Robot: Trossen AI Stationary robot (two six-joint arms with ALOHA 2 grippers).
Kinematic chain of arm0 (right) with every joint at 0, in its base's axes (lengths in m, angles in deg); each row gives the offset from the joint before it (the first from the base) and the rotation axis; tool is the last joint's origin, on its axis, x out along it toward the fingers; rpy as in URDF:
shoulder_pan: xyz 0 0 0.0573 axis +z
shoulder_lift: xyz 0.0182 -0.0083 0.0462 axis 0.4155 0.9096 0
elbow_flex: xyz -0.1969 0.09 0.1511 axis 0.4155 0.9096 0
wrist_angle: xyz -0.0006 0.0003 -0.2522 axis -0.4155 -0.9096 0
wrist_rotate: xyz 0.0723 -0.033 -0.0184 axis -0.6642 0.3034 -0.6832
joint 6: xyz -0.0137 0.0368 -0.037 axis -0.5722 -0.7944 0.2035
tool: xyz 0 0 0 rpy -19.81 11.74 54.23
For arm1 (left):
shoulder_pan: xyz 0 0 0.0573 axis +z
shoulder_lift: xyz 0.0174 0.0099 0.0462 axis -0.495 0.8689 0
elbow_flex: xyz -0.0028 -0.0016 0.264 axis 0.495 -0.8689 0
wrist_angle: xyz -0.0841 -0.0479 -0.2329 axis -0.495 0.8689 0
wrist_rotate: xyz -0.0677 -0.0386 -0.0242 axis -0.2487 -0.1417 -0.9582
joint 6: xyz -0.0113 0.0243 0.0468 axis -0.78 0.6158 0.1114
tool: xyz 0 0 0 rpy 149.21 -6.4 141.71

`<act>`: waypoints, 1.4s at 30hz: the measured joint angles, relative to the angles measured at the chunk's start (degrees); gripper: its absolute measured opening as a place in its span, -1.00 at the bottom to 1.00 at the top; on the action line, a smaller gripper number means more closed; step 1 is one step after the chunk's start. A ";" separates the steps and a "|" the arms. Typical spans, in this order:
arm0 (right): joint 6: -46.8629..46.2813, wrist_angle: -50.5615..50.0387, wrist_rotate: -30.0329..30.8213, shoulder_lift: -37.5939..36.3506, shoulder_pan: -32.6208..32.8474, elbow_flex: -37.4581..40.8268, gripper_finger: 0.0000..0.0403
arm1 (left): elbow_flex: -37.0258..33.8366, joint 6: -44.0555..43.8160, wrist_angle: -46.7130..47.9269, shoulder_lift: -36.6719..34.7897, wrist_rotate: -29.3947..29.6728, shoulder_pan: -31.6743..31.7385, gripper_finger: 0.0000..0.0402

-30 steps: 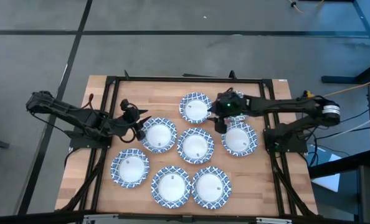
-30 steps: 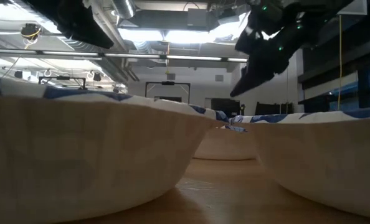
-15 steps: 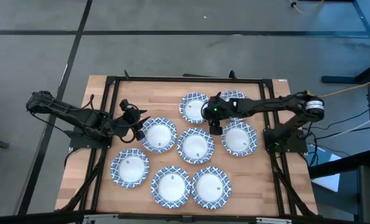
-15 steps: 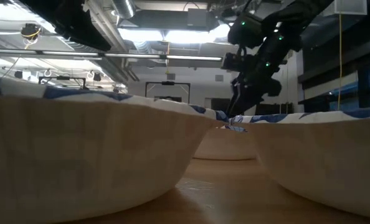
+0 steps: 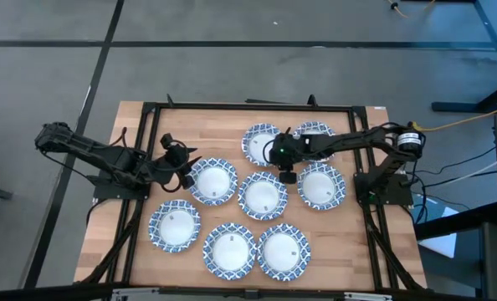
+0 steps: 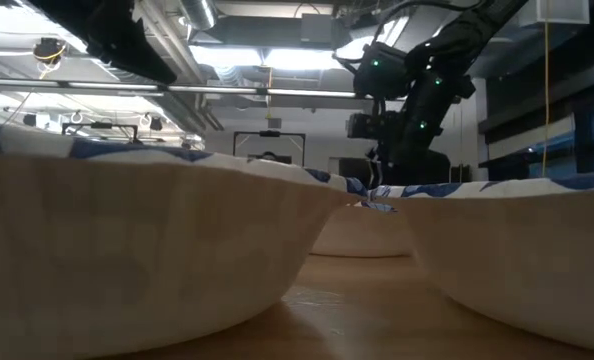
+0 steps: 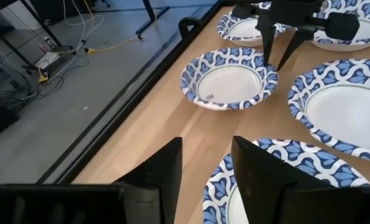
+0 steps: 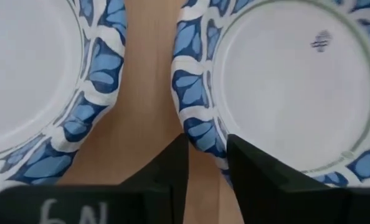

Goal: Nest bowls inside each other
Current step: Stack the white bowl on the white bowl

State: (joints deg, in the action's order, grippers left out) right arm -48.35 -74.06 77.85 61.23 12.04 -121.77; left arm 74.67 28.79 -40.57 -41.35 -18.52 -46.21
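Several blue-rimmed white bowls lie singly on the wooden table, each on its base. My right gripper (image 5: 286, 172) (image 8: 207, 155) stands partly closed at the near-right rim of the far bowl (image 5: 262, 144) (image 8: 284, 81). One finger is inside this bowl and one outside, next to the middle bowl (image 5: 263, 196) (image 8: 23, 74). My left gripper (image 5: 187, 172) (image 7: 207, 149) waits open above the table, just left of another bowl (image 5: 213, 181) (image 7: 266, 180). My right gripper comes from above, slanting from the table's right, with the far bowl's rim (image 8: 199, 138) between its two fingers. Whether the fingers touch the rim I cannot tell. The bowl rests flat on the table.
More bowls lie at the far right (image 5: 314, 134), right (image 5: 321, 186) and in a near row (image 5: 175, 226) (image 5: 229, 249) (image 5: 284, 251). A black frame (image 5: 248, 106) runs round the table. Bare wood shows at the table's far left.
My right gripper has sunk, tipping further downward, until its fingers stand at the far bowl's rim. As the arm moved, the far-right bowl came into sight. No bowl has moved.
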 joint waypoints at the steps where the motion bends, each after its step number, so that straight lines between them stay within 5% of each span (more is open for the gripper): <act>1: 0.02 0.01 -0.01 0.00 0.00 0.00 -0.46 | 0.00 0.00 0.34 0.00 0.00 0.00 -0.34; 16: 1.09 4.44 0.67 -0.02 0.02 0.00 -0.46 | 0.00 0.02 3.71 0.00 0.00 0.00 -0.34; 30: 1.25 6.21 0.48 -0.02 0.02 0.02 -0.08 | 0.00 0.02 4.53 0.00 0.00 0.02 -0.34; 42: 0.94 6.08 0.48 4.03 0.01 0.09 -0.25 | 0.00 0.00 4.51 0.00 0.00 0.02 -0.34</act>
State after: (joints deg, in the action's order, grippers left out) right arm -47.41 -67.97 78.33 65.26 12.05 -121.68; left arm 74.67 28.79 -36.06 -41.35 -18.52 -46.18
